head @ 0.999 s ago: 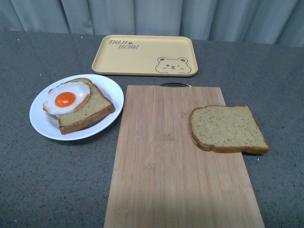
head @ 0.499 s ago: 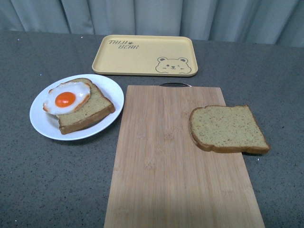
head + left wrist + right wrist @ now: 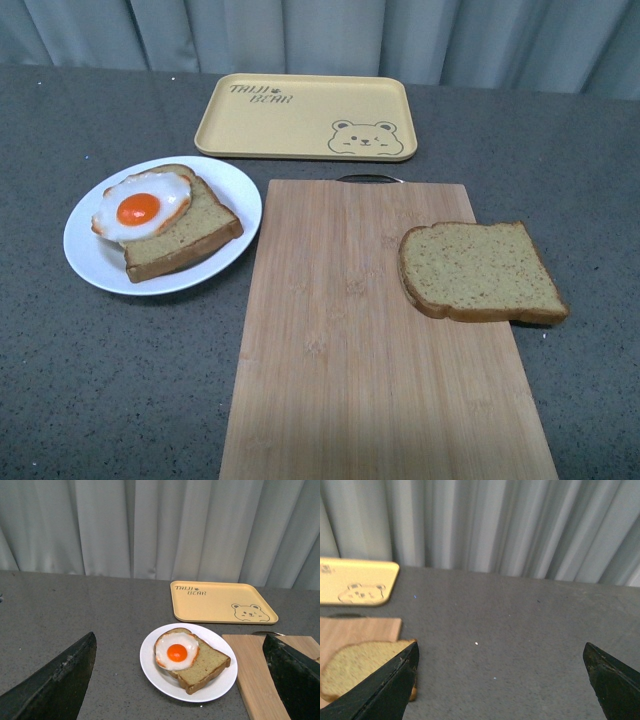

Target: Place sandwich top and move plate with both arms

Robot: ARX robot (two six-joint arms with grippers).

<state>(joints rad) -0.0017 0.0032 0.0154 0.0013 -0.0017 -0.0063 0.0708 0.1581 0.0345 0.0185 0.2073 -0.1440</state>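
The sandwich top, a plain brown bread slice, lies on the right side of the wooden cutting board, overhanging its right edge; it also shows in the right wrist view. The white plate sits to the left of the board and holds a bread slice with a fried egg; the plate also shows in the left wrist view. My left gripper is open, with the plate between its fingers, farther off. My right gripper is open over bare table, the sandwich top beside one finger. Neither arm shows in the front view.
A yellow bear-print tray lies at the back of the grey table, behind the board. A metal handle sits at the board's far edge. Grey curtains hang behind the table.
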